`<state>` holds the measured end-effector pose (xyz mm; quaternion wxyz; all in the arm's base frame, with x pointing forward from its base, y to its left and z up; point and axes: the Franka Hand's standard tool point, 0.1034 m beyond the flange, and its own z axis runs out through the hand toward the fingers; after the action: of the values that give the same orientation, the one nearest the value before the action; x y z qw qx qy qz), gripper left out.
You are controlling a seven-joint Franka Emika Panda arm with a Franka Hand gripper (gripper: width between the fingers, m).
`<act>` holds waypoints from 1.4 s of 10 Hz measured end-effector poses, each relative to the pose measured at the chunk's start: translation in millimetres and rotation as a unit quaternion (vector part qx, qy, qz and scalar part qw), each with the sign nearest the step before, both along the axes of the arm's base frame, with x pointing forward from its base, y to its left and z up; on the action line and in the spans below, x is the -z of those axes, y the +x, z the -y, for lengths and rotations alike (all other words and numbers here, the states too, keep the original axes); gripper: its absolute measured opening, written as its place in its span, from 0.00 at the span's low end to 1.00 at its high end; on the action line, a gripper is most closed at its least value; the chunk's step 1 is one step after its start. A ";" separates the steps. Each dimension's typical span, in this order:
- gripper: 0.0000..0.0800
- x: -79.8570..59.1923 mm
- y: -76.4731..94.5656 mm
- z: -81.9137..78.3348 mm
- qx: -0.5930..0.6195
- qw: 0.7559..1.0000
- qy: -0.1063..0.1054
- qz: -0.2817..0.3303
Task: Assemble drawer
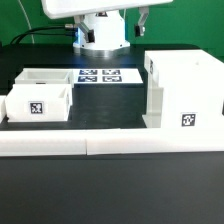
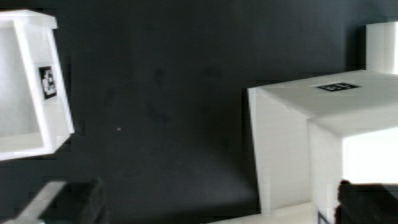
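The drawer's tall open-fronted housing (image 1: 185,88) stands at the exterior view's right, with a square marker on its near face. Two small open-top trays sit at the left, one in front (image 1: 38,103) with a marker and one behind it (image 1: 48,78). In the wrist view the housing (image 2: 320,140) and one tray (image 2: 27,90) lie below my gripper (image 2: 214,205). The two dark fingertips (image 2: 63,205) stand wide apart, open, holding nothing. One fingertip overlaps the housing in the picture. The gripper itself shows at the top of the exterior view.
The marker board (image 1: 100,75) lies flat between the trays and the housing, in front of the robot base (image 1: 103,35). A long low white border wall (image 1: 110,143) runs along the table's near side. Black table (image 2: 169,110) shows between tray and housing.
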<state>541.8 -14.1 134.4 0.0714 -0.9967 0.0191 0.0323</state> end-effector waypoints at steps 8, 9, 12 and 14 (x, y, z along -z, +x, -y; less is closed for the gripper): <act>0.81 63.6 -30.2 59.7 -0.008 0.999 -0.037 0.031; 0.81 63.8 -30.3 59.3 -0.010 0.999 -0.037 0.031; 0.81 66.1 -31.9 60.8 -0.016 0.999 -0.036 0.030; 0.81 86.2 -38.5 70.4 -0.043 0.998 -0.040 0.030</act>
<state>503.3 -84.4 48.2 0.0308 -0.9992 -0.0246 0.0048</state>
